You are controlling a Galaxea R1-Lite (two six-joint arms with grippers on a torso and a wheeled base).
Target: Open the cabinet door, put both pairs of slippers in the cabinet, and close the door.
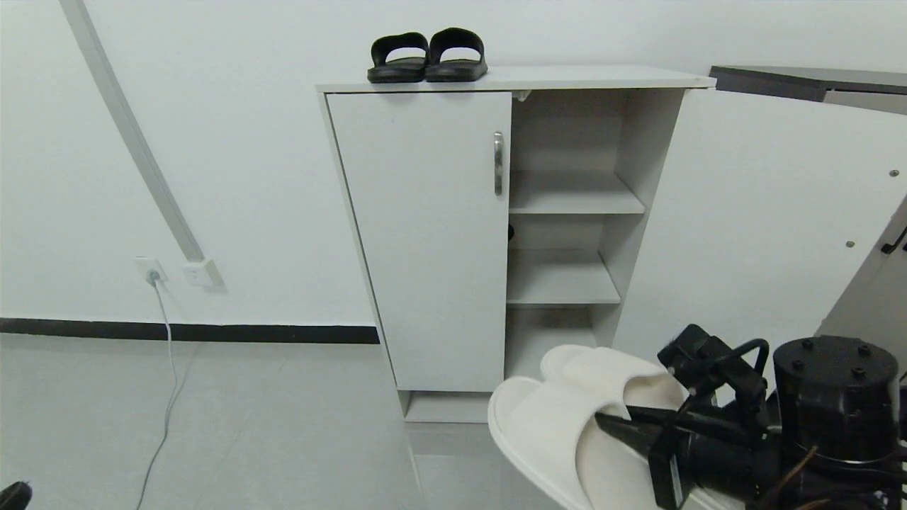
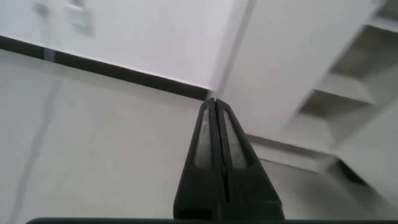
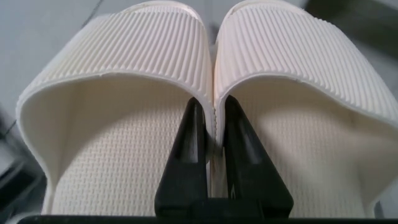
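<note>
White slippers (image 1: 567, 425), one pair of two, are held off the floor (image 1: 248, 425) in front of the cabinet (image 1: 418, 248), low at its open right half. Both lie side by side with their long axes parallel, toes toward the cabinet and angled slightly to the robot's left, heel ends toward the right gripper (image 1: 615, 423). In the right wrist view the right gripper (image 3: 215, 121) enters from the heel side, and its fingers (image 3: 191, 134) pinch the two adjoining inner edges of the ribbed uppers of the white slippers (image 3: 124, 81).

Black slippers (image 1: 427, 57), a second pair of two, rest on the cabinet top above the closed left door (image 1: 425, 283). They touch side by side, long axes running front to back, straps at the wall end.

One cabinet door is shut, with an upright metal handle (image 1: 498, 163). The right door (image 1: 751, 212) is swung wide, showing two shelves (image 1: 574, 202) and three compartments.

Left gripper (image 2: 214, 109) hangs above the floor left of the cabinet, its fingers pressed together on nothing.
</note>
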